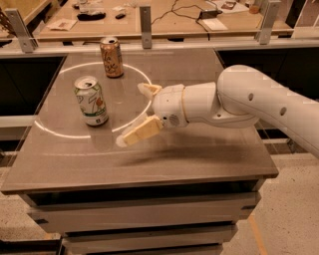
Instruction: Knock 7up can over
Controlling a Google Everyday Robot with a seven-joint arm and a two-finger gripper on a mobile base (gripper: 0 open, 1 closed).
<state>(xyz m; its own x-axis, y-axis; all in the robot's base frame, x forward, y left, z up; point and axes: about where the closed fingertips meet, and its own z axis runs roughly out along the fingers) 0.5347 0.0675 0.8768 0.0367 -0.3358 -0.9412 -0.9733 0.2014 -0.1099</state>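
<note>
Grey-brown table top, seen from above and in front, with a white ring marked on its left half. Beneath the top are closed drawer fronts. Behind the table runs a wooden workbench carrying cables and papers, with metal posts along its near edge.

The 7up can stands upright inside the ring, towards the left of the table, silver top up and the red spot on its label facing the camera. The brown-gold can also stands upright, farther back near the far edge and slightly to the right, well apart from the 7up can.

My arm enters from the right and reaches across the table. My gripper hangs just above the surface near the ring's right side, to the right of the 7up can and pointing towards it. Its two tan fingers are spread wide and hold nothing. The near finger slopes down towards the table top; the far one points towards the back. Only bare table separates the gripper from the 7up can, and the brown-gold can stands off that line, behind it.
</note>
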